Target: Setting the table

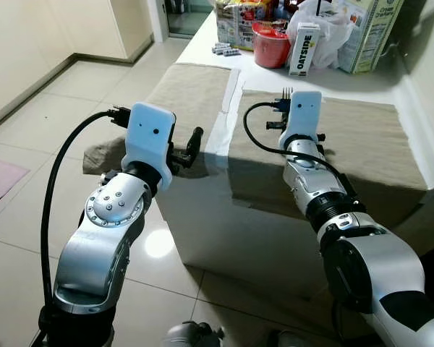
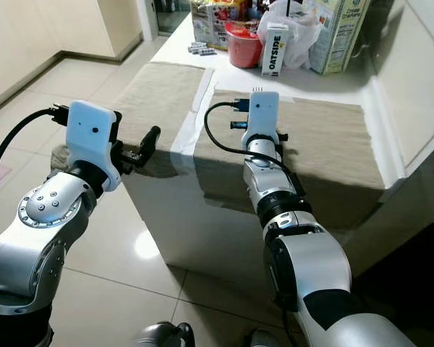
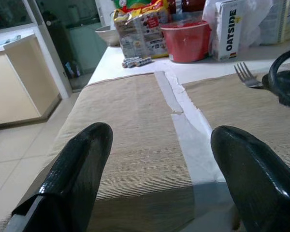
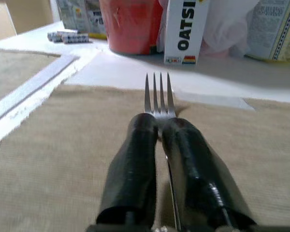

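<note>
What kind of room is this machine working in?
Most likely a home kitchen or dining area: a white table with two woven placemats, groceries at the far end such as an oat drink carton and a red tub, and a tiled floor.

At the far end of the white worktop (image 1: pixel 202 45) a cluster of groceries is gathered. A red tub (image 1: pixel 270 45) is set near the middle of that far edge, and a white oat drink carton (image 1: pixel 304 49) is stood upright just beside it. A white plastic bag (image 1: pixel 327 29) is bunched behind the carton, touching a tall cereal box (image 1: pixel 372 32) that is leaned towards the wall at the far corner. A printed snack packet (image 1: pixel 235 22) is placed on the other side of the tub, and a small row of batteries (image 1: pixel 225 50) is laid near it. A glossy tiled floor (image 1: pixel 50 130) is seen beside the worktop.
</note>
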{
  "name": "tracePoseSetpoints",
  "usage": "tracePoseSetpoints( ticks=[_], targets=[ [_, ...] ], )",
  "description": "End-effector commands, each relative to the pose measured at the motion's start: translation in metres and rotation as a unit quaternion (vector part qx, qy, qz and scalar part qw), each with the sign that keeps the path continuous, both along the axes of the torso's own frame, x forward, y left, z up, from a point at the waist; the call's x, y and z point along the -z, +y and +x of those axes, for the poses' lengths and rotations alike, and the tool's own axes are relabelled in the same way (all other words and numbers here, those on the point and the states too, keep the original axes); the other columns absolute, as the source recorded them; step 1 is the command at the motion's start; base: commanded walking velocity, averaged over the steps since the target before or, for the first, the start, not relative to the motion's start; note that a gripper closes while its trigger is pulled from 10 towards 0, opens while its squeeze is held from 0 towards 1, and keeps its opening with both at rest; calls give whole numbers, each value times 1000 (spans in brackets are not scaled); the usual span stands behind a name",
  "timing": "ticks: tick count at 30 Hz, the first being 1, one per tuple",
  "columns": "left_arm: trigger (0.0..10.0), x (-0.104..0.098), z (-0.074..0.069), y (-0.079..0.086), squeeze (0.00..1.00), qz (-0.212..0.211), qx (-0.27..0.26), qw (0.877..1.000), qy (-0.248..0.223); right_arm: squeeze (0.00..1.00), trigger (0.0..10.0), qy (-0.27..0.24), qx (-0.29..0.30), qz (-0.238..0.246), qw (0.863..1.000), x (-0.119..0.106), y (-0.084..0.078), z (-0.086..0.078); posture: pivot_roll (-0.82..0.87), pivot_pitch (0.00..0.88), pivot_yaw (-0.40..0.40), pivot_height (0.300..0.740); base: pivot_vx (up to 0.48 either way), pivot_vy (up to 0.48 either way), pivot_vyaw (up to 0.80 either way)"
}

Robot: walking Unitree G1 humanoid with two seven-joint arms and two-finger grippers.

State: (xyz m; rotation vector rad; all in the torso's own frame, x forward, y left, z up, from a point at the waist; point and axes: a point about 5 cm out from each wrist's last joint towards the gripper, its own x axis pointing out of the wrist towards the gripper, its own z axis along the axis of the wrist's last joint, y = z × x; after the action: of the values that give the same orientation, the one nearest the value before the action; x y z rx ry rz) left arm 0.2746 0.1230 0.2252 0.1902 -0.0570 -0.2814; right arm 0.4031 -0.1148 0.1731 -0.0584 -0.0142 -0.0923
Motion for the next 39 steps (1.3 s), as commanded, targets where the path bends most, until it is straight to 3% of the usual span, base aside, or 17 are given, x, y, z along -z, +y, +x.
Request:
tracePoseSetpoints(
  ticks=[1,5,6,7,8,9,10,39],
  targets=[
    [10000,-2,1,0,0,7,0,1000,-4,0,0,-51,-10,3,999,-24,7,4,102,96,92,736,0,0,0],
    [10000,-1,2,0,0,8,0,1000,-4,0,0,-49,-10,5,999,-27,9,5,97,90,91,736,0,0,0],
    [10000,-1,2,0,0,8,0,1000,-4,0,3961,-42,-8,0,999,-25,9,5,97,90,91,736,0,0,0],
    [10000,-1,2,0,0,8,0,1000,-4,0,3961,-37,-7,-3,999,-24,9,5,97,90,91,736,0,0,0],
    [10000,-1,2,0,0,9,1,1000,-4,596,10000,-26,-3,4,1000,-19,7,4,97,85,89,736,0,0,0],
    [10000,-1,2,0,0,9,1,1000,-4,596,10000,-26,-3,4,1000,-19,7,4,97,85,89,736,0,0,0],
    [10000,-1,2,-1,0,10,1,1000,-5,1000,10000,-14,5,19,1000,-13,4,4,97,85,89,736,0,0,0],
    [10000,0,2,-3,0,15,5,1000,-7,1000,10000,-14,-11,13,1000,-14,8,4,94,68,84,736,0,0,0]
  ],
)
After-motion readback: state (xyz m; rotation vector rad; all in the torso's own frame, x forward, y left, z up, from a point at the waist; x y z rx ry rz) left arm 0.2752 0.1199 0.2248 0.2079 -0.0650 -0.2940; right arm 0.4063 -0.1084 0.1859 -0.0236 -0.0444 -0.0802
